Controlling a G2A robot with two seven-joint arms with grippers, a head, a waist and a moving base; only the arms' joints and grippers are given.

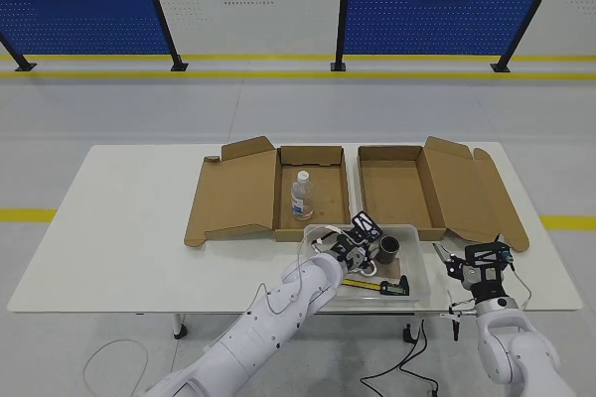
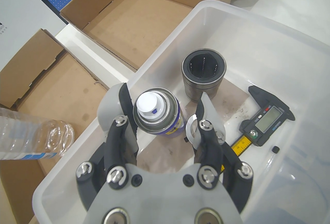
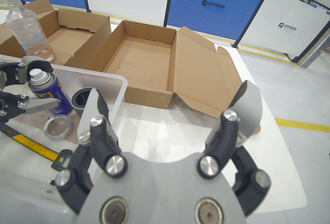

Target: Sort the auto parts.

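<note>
A clear plastic bin [image 1: 412,230] near the table's front edge holds a blue spray can [image 2: 157,116] with a white cap, a dark cylindrical bearing [image 2: 203,75], a digital caliper [image 2: 268,119] and a metal ring [image 3: 56,127]. My left gripper [image 2: 163,92] is down inside the bin, open, with one finger on each side of the upright spray can [image 3: 50,93]; a small gap shows beside the can. Over the bare table just right of the bin, my right gripper [image 3: 171,96] is open and holds nothing. From above, the left gripper [image 1: 356,248] sits beside the bearing [image 1: 387,246].
Two open cardboard boxes lie behind the bin: the left box [image 1: 308,198] holds an upright clear water bottle [image 1: 301,194], the right box [image 1: 397,194] has a bare floor. Their flaps spread outwards. The table's right edge is close to the right gripper [image 1: 482,260].
</note>
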